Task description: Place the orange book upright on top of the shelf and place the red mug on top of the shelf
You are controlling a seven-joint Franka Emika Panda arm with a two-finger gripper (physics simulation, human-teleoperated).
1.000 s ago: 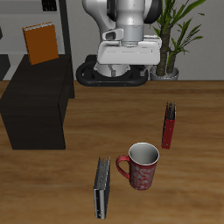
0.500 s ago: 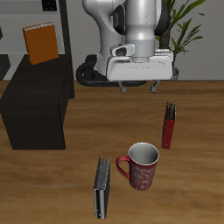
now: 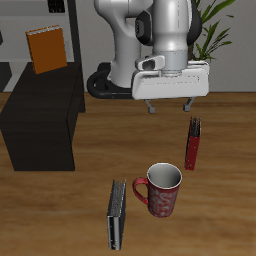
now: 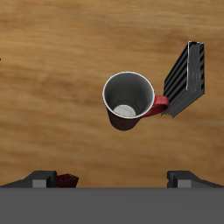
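Observation:
The orange book (image 3: 46, 49) stands upright on the flat top of the black shelf (image 3: 42, 115), at its far end. The red mug (image 3: 160, 190) stands upright on the wooden table near the front edge, handle toward the grey book. In the wrist view the red mug (image 4: 129, 101) shows its pale inside from above. My gripper (image 3: 167, 106) hangs open and empty above the table, farther back than the mug and well above it. Its fingertips (image 4: 42, 178) are spread wide with nothing between them.
A grey book (image 3: 117, 214) stands beside the mug, also seen as the grey book (image 4: 186, 77) in the wrist view. A slim red book (image 3: 193, 143) stands between the mug and the gripper's side. A potted plant (image 3: 200, 40) stands at the back.
The gripper has moved toward the red book's side and a little lower and nearer the front. Nothing on the table has moved.

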